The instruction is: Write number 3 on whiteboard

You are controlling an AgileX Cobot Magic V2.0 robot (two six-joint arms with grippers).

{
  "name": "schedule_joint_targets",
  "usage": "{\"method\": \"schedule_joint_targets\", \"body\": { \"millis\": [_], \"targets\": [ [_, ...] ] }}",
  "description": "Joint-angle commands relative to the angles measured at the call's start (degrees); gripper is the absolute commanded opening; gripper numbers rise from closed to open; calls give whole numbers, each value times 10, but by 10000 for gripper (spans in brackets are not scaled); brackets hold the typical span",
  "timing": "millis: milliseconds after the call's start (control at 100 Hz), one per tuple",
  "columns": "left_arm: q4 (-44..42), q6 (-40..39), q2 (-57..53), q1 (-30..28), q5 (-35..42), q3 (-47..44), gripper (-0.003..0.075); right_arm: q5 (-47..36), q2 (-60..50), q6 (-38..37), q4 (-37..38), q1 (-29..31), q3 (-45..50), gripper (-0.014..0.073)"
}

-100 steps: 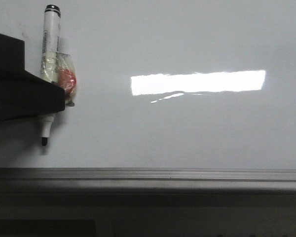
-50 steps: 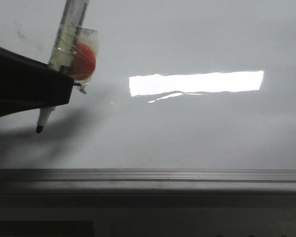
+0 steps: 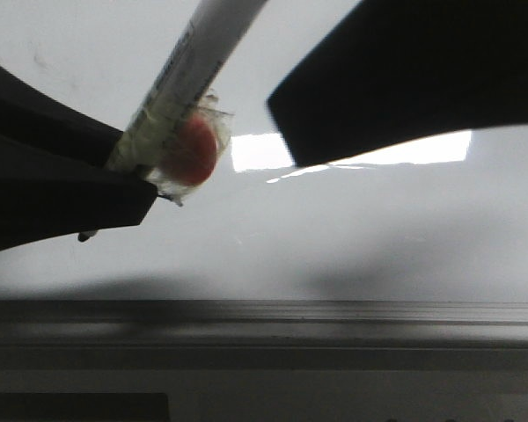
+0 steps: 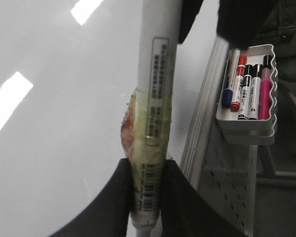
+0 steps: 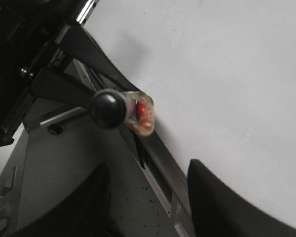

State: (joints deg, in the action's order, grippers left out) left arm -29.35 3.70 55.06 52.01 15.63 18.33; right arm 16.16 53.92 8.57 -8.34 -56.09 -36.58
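A white marker (image 3: 189, 70) is held tilted in the left end effector (image 4: 147, 197), whose dark fingers (image 4: 116, 202) are clamped on the lower barrel just below a wad of clear tape with a red spot (image 3: 191, 151). In the front view the marker's dark tip (image 3: 86, 236) is seen just under the left end effector, close to the whiteboard (image 3: 378, 237), though contact cannot be judged. No drawn stroke can be made out on the whiteboard; its surface is seen bare right of the marker and down to the grey rail (image 3: 334, 312) along its lower edge, with a bright strip of reflected light (image 3: 396, 149) across the middle. The upper right of the front view is covered by a dark shape (image 3: 422, 70), taken to be part of the right arm, so the free board surface is narrowed there. In the right wrist view the right end effector (image 5: 148, 202) is shown spread wide and holding nothing, its two dark fingers (image 5: 222, 202) apart, with the marker's black cap end (image 5: 108, 108) seen head-on ahead of it. Only in the left wrist view is a white tray (image 4: 246, 131) shown beyond the whiteboard's railed edge, hung on a perforated panel (image 4: 222, 187) and holding several markers (image 4: 246, 89) side by side.
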Motion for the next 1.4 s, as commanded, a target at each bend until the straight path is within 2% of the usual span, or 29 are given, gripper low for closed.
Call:
{"method": "schedule_joint_targets", "body": {
  "millis": [0,170,520,570,630,720,950,1000,1050,1150,1220,1330,1390],
  "targets": [
    [-8,1,-6,0,37,13,-20,-54,28,8,12,-7,-37,323],
    [-8,1,-6,0,-4,13,-20,-56,67,8,12,-15,-66,323],
    [-8,1,-6,0,-6,13,-20,-65,92,8,12,-34,-76,316],
    [-8,1,-6,0,-6,13,-20,-65,92,8,12,-34,-76,267],
    [-8,1,-6,0,-6,13,-20,-65,92,8,12,-34,-76,167],
    [-9,1,-6,0,-6,13,-20,-65,92,6,10,-34,-76,-69],
    [-8,1,-6,0,-6,13,-11,-65,92,6,10,-34,-76,-63],
    [-8,1,-6,0,-6,13,27,-65,92,6,14,-34,-76,-64],
    [-5,1,-6,0,-6,13,98,-66,92,6,18,-34,-76,-64],
    [29,1,-9,-4,-7,13,315,-81,91,6,21,-34,-76,-64],
    [69,1,-19,-12,-11,13,419,-72,89,6,21,-30,-89,-64],
    [100,1,-47,-27,-13,13,442,21,89,6,21,-9,-137,-64],
    [104,1,-65,-35,-15,13,441,43,89,6,24,5,-166,-64]
  ]
}}
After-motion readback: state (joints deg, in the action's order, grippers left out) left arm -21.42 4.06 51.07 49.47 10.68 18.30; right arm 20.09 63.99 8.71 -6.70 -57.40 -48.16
